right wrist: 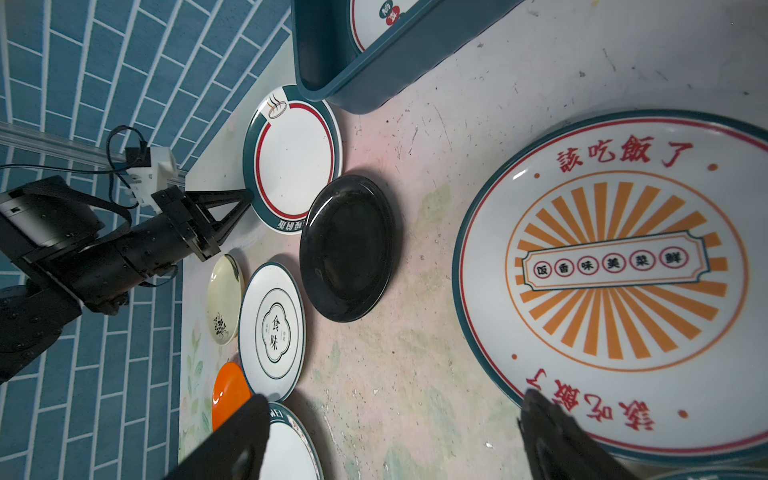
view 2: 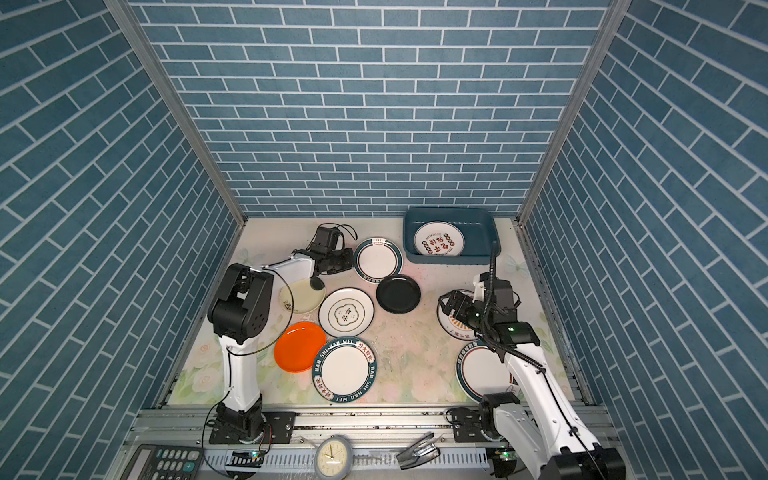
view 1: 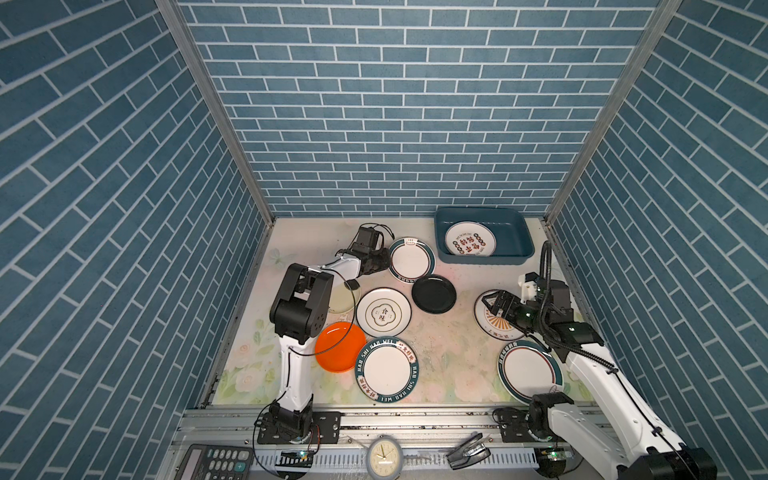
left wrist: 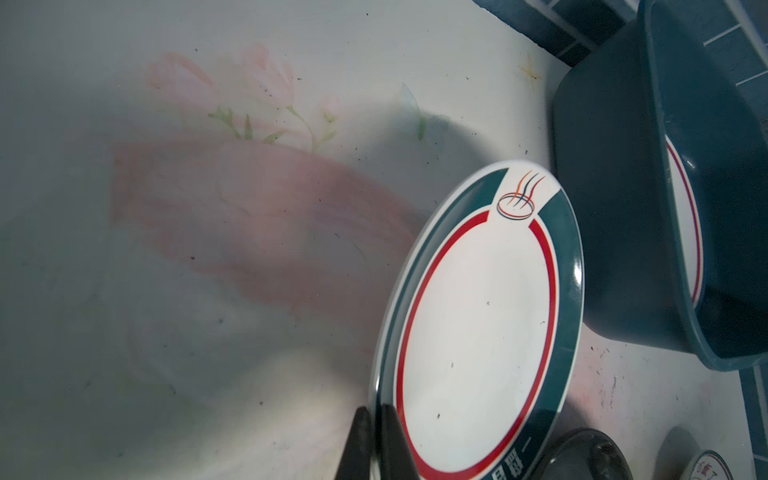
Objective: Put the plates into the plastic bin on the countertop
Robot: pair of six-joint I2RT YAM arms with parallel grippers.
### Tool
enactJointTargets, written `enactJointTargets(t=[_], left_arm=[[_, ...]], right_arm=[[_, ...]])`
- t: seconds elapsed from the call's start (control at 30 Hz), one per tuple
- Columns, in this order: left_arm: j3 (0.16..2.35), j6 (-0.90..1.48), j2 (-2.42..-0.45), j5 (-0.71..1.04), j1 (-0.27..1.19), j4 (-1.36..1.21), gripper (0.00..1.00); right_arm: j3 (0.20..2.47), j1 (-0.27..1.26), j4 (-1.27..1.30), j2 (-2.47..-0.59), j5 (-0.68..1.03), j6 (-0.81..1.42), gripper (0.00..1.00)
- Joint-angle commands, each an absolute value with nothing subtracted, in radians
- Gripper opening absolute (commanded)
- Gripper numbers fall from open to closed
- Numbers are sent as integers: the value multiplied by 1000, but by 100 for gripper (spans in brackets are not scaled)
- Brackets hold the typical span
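The left gripper (left wrist: 376,411) is clamped on the rim of the teal-rimmed plate (left wrist: 478,332). The right gripper (right wrist: 394,398) hangs spread wide over the sunburst plate (right wrist: 615,266).

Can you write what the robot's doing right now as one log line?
left fingers: shut on teal-rimmed plate edge | right fingers: open by sunburst plate | plastic bin: holds red-lettered plate

A teal plastic bin (view 1: 482,259) is set at the table's (view 1: 449,345) far edge, with one red-lettered plate (view 1: 470,239) laid inside. Just beside the bin, a teal-rimmed plate (view 1: 411,259) is clamped at its rim by the left gripper (view 1: 387,262). A black plate (view 1: 434,294) is laid against it, farther from the bin.
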State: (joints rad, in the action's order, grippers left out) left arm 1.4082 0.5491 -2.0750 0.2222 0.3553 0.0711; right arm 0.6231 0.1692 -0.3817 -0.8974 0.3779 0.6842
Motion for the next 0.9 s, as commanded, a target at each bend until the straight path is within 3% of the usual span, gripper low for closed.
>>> enactJointTargets(t=[0.0, 0.87], left_arm=[[1388, 523, -2032, 167, 341, 123, 0], [1303, 509, -1866, 92, 290, 123, 0]], right_arm=[[662, 167, -376, -910, 382, 704, 94], [649, 168, -367, -929, 381, 730, 92]])
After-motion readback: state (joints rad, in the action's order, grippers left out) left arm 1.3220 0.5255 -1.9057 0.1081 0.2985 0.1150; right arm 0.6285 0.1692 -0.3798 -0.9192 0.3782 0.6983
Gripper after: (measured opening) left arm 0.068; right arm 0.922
